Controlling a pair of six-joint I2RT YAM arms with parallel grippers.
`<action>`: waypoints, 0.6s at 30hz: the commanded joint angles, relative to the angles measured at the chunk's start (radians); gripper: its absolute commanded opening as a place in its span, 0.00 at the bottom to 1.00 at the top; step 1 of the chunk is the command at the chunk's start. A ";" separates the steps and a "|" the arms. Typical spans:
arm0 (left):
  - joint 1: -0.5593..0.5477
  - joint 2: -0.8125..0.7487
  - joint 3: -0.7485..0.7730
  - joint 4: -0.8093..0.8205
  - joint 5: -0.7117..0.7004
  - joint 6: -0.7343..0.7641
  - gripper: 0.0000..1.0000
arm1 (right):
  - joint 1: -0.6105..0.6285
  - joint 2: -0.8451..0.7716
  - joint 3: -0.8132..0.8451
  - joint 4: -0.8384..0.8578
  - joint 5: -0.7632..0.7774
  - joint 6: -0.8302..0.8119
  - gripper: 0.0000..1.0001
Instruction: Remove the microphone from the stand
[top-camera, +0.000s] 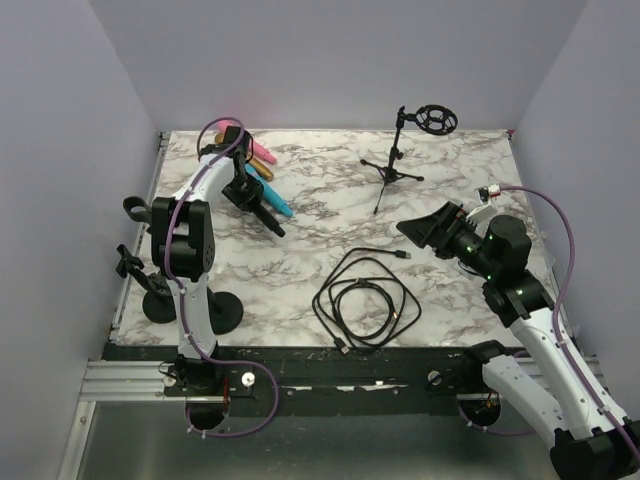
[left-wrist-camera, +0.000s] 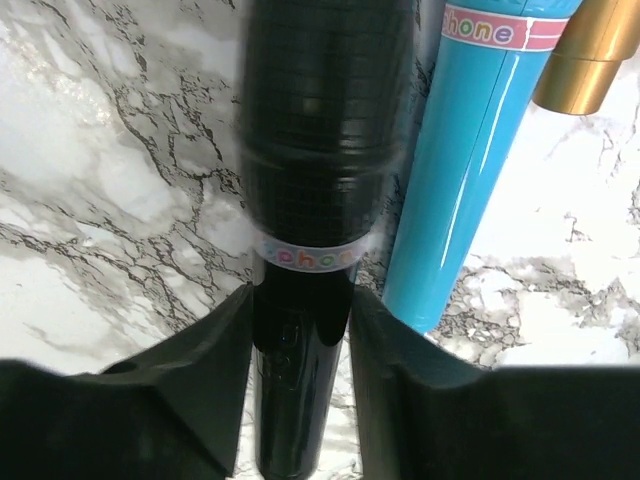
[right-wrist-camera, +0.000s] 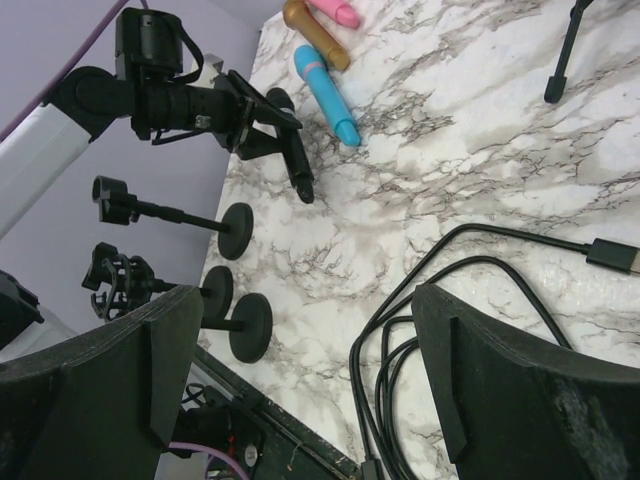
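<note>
Your left end effector (left-wrist-camera: 300, 300) is pinching the black mic (left-wrist-camera: 315, 150) by its handle, just below the printed band; fingers (left-wrist-camera: 200, 400) are pressed on either side of it; the mesh head sticks out past the tips and is blurred in the wrist view. From the top cam the mic sits in that grip over the far-left part of the counter (top-camera: 330, 210), angled w/ the handle's tail end toward the centre; you can't tell whether the head touches the surface. It's well apart from the round-base stands (top-camera: 215, 312) at the near-left edge, and from the tripod stand (top-camera: 392, 170) w/ its shock mount (top-camera: 436, 118) at the far side.

Blue mic (left-wrist-camera: 480, 170) lies just beside the black one, on its right in the wrist view; gold mic (left-wrist-camera: 590, 50) is beyond that; pink mic (top-camera: 262, 152) is furthest back.

Your right end effector (top-camera: 428, 225) is spread wide w/ nothing between the fingers; it's at the right side of the counter, pointing left toward the middle. A coiled black cable (top-camera: 365, 300) lies near-centre between both arms; its USB plug (right-wrist-camera: 610, 255) lies flat on the marble.
</note>
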 joint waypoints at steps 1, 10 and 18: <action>0.017 0.017 0.051 -0.016 0.050 0.018 0.50 | 0.003 -0.002 0.001 -0.013 0.030 -0.015 0.94; 0.026 -0.022 0.117 -0.033 0.073 0.076 0.72 | 0.003 0.027 -0.013 -0.001 0.034 -0.019 0.94; 0.017 -0.204 0.049 0.021 0.122 0.148 0.75 | 0.003 0.057 -0.020 0.004 0.050 -0.033 0.94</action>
